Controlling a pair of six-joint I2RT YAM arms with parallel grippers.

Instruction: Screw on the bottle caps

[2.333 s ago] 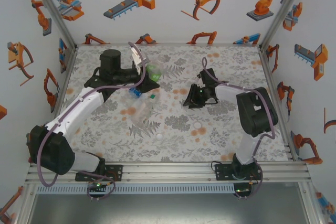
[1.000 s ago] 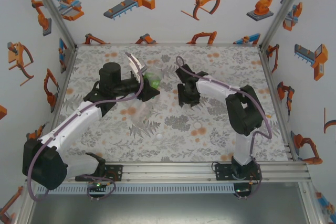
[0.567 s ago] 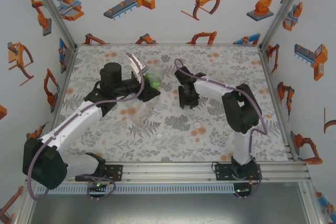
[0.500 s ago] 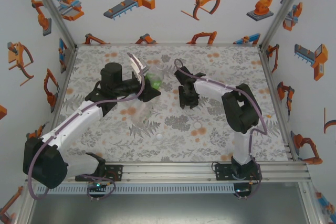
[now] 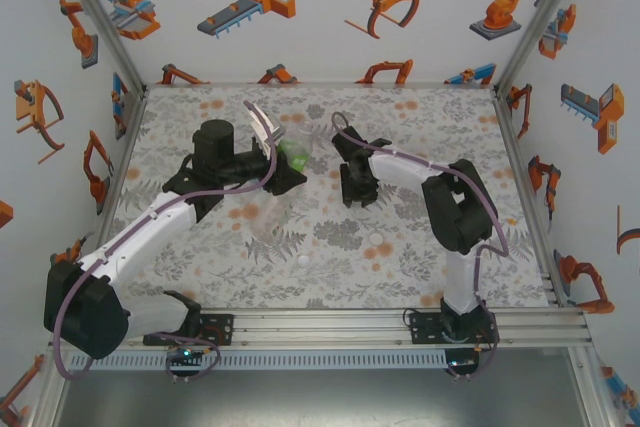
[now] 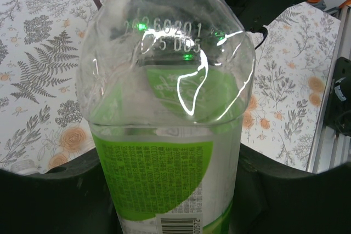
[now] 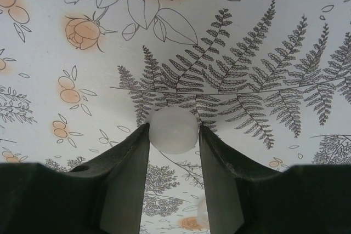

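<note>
Leaving a slim clear bottle lying on the table, near and left of centre. Farther out, right of centre, straddling a white cap on the table with the right gripper, jaws part open, not yet gripping it. Farthest, left of centre, clamping the green-labelled bottle in the left gripper, jaws tight on its body. Judging this as early going: no cap visibly screwed on anywhere, with carrying, seating and twisting all remaining.

Bottle neck cut off at 12 o'clock, base at 6 o'clock, label print illegible, cap sides partly behind fingers
</note>
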